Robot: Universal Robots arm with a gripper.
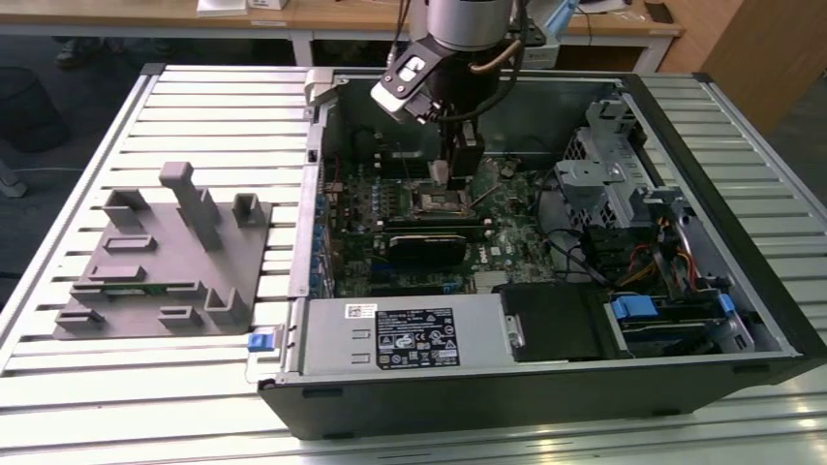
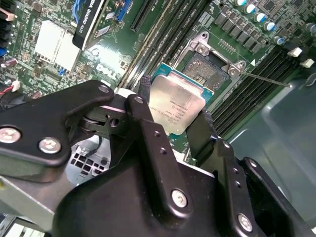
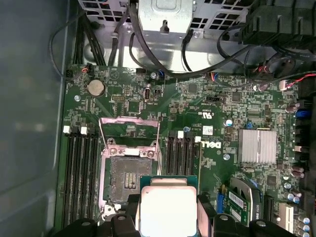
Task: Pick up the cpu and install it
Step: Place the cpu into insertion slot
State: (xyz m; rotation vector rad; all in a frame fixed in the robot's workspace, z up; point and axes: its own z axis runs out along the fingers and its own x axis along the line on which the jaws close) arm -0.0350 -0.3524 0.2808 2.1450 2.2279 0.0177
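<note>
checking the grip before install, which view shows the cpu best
The second wrist view: the cpu shows its whole silvery top, clamped in the gripper, beside the open socket. The first wrist view shows that top too, but cut off by the frame. In the exterior view it is too small to tell.

The cpu (image 2: 174, 107) sits in the gripper (image 2: 177, 101), just beside the socket (image 2: 210, 69) on the board (image 3: 222, 98) inside the case (image 1: 543, 392)

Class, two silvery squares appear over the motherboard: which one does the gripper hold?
The smooth-topped cpu, clamped in the gripper; the ribbed heatsink sits on the motherboard, apart from it.
</note>
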